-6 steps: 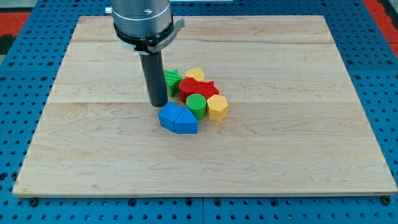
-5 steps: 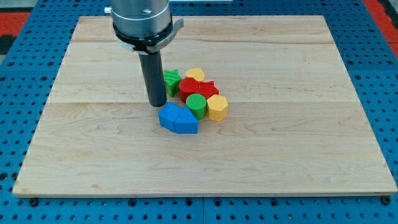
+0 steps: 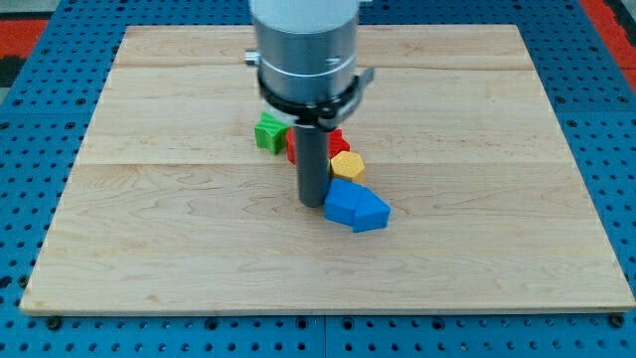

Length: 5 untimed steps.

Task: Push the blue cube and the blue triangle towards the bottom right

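Note:
The blue cube (image 3: 344, 200) and the blue triangle (image 3: 371, 211) lie touching each other just below the middle of the wooden board (image 3: 149, 229). My tip (image 3: 314, 203) stands right against the blue cube's left side. The triangle is on the cube's right. The rod hides part of the cluster behind it.
Above the blue pair sit a yellow block (image 3: 348, 165), a red block (image 3: 336, 140) partly hidden by the rod, and a green star-like block (image 3: 269, 131) to the rod's left. Blue perforated table surrounds the board.
My tip has moved right and down, pushing the blue cube and triangle toward the bottom right. The green cylinder and the second yellow block are now hidden or displaced behind the rod.

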Tool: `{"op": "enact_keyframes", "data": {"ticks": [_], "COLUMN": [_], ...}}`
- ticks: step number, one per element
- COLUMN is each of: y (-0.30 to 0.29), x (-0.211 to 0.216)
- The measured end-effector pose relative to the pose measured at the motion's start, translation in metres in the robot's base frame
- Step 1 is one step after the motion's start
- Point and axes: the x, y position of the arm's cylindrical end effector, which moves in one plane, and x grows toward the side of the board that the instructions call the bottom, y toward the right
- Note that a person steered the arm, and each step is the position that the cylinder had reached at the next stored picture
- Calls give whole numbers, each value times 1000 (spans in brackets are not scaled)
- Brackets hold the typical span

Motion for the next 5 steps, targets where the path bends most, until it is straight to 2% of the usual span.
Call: {"op": "enact_keyframes", "data": {"ticks": [3,4,5], "y": [129,109,89], "x": [33,14,-39]}}
